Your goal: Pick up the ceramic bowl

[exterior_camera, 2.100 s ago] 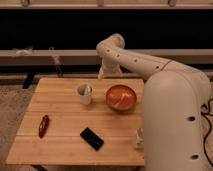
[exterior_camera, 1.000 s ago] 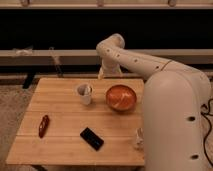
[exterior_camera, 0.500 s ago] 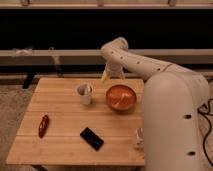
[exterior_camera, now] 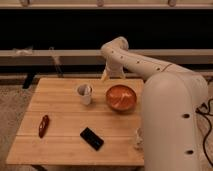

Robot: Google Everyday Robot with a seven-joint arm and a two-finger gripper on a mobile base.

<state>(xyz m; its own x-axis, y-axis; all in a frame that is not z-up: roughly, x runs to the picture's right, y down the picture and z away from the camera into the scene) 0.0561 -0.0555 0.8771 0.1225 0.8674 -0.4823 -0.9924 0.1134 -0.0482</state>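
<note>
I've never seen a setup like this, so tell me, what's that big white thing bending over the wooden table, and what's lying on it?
The big white shape is a robot arm on a rolling base. There is only one camera view, looking down at the wooden table; where the camera is mounted isn't known. The arm ends in a gripper, a two-finger claw, which hangs over the table's far edge. Nothing is held. On the table are a small white cup, a glossy orange-brown ceramic bowl to its right, a small red elongated object and a flat black rectangular object.
</note>
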